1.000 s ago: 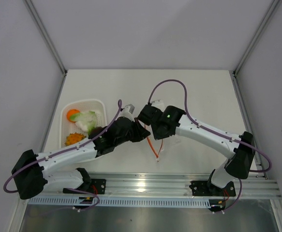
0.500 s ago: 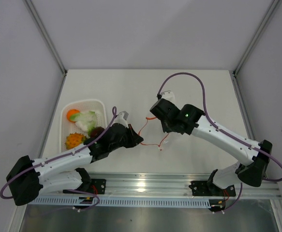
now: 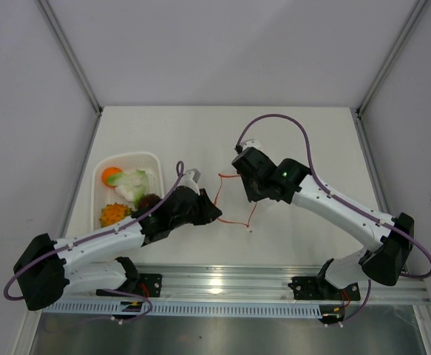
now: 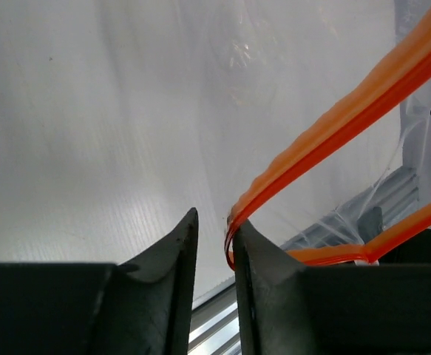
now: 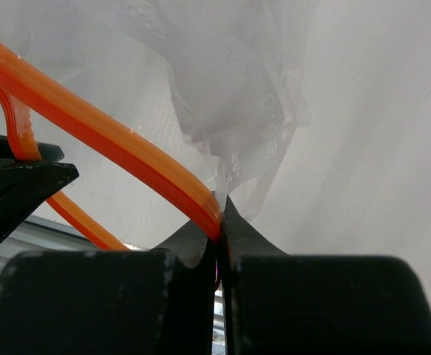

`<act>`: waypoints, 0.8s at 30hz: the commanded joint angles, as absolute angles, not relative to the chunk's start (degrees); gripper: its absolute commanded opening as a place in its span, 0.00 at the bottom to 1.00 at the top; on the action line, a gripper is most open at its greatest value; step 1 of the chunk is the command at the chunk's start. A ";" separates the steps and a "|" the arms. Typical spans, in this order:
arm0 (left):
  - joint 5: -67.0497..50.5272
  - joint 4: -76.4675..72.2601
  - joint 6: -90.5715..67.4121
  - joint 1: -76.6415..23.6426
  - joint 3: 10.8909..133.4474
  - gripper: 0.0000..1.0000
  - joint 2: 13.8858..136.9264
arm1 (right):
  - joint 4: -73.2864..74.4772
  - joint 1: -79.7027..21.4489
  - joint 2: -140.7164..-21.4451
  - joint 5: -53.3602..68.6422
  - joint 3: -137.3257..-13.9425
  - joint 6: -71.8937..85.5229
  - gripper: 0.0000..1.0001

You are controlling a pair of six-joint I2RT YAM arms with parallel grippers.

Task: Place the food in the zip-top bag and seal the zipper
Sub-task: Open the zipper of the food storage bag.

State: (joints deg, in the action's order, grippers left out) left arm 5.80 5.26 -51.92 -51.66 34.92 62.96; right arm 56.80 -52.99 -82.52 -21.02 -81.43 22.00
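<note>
Basket (image 3: 130, 154): far left on the table (image 3: 311, 140), holding the food (image 3: 131, 185).
Left gripper (image 4: 215, 218): jaws a slit apart, with the zipper's (image 4: 333, 126) bend against one finger. I cannot tell if it is clamped.
Bag (image 5: 237, 111): clear film between the two grippers, right of the basket, mouth spread.
Right gripper (image 5: 219, 214): jaws pinched tight on the zipper.

Only faint print on the zip-top bag (image 5: 253, 151) shows, too blurred to read.
</note>
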 commanded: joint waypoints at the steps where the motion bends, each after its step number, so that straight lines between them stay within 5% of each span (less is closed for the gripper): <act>1: 7.37 6.24 -50.98 -51.24 37.00 0.33 60.57 | 53.97 -52.91 -81.03 -19.60 -80.86 20.13 0.00; 4: 9.05 7.47 -51.07 -51.24 36.48 0.65 57.76 | 53.96 -52.91 -81.21 -19.42 -80.42 20.30 0.00; 8: 11.07 10.36 -50.63 -51.24 36.83 0.85 53.11 | 54.31 -52.91 -81.30 -19.16 -80.25 20.65 0.00; 13: 14.76 20.26 -51.06 -51.24 38.58 0.99 45.72 | 53.61 -53.26 -81.21 -18.81 -79.72 21.36 0.00; 24: 25.93 57.72 -68.36 -45.46 48.51 1.00 33.93 | 53.88 -54.40 -82.88 -19.78 -80.24 21.27 0.00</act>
